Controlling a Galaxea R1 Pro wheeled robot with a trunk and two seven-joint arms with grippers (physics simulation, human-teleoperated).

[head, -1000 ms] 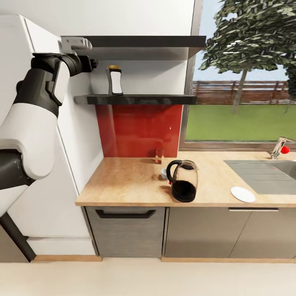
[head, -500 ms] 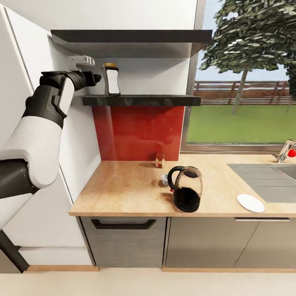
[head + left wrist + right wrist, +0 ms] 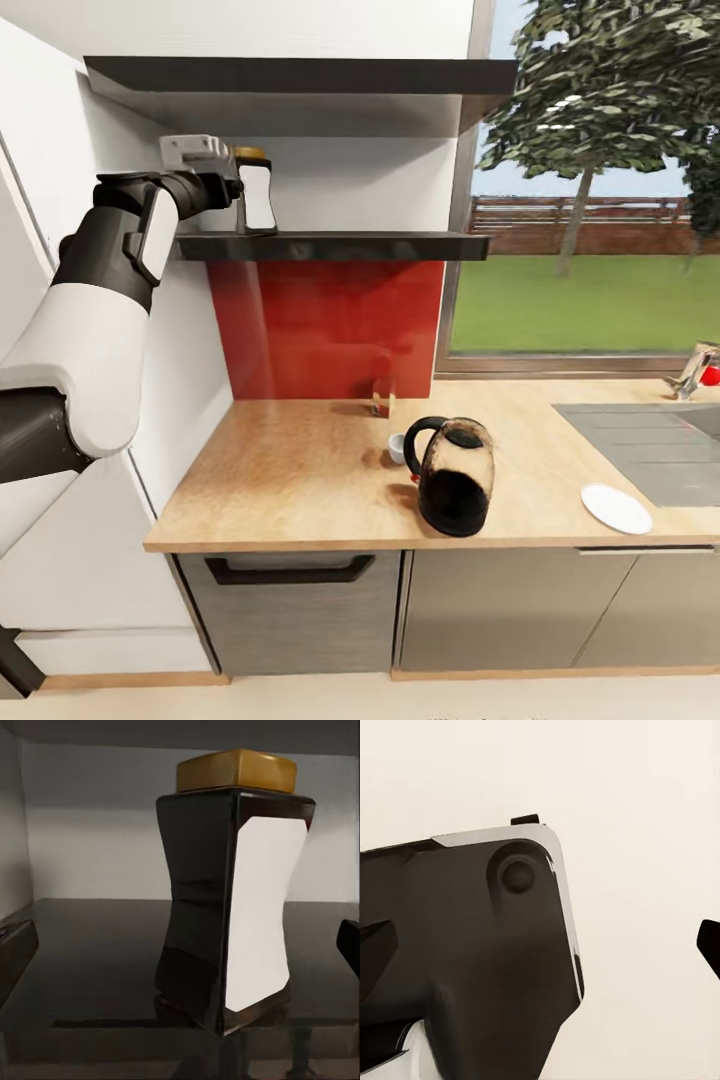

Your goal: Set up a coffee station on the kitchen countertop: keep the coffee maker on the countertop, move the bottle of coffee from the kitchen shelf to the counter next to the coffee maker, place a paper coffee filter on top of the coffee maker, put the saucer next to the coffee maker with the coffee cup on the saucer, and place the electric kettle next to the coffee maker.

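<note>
Left claw (image 3: 232,180) spread wide, flanking bottle of coffee (image 3: 229,900)

left gripper (image 3: 232,178) closing in on the dark yellow-capped bottle of coffee (image 3: 256,195) on the black shelf (image 3: 380,244), now just beside it

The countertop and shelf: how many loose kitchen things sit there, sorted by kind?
Kettles: 1, the electric kettle
Saucers: 1, the saucer
Cups: 1, the coffee cup behind the kettle
Glasses: 1, a clear glass by the red wall
Bottles: 1, the bottle of coffee on the shelf
Total: 5
</note>
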